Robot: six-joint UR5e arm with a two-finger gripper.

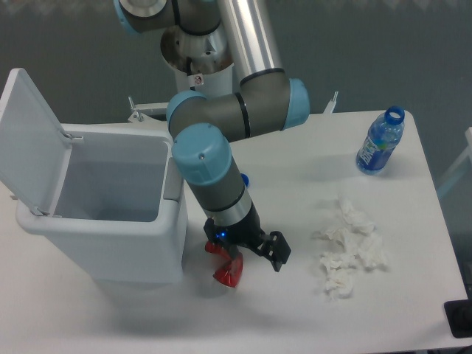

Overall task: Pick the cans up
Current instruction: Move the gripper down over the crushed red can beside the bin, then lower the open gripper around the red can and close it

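The crushed red can [226, 274] lies on the white table just in front of the bin's right corner. My gripper [257, 261] hangs low over it and is open. Its left finger [235, 255] sits on top of the can's middle and hides part of it. The right finger [277, 258] stands off to the can's right, over bare table. Whether the left finger touches the can I cannot tell. Nothing is held.
A white bin [140, 251] with its lid [26, 140] raised stands directly left of the can. Crumpled white tissues [349, 248] lie to the right. A blue-labelled plastic bottle [380, 144] stands at the far right corner.
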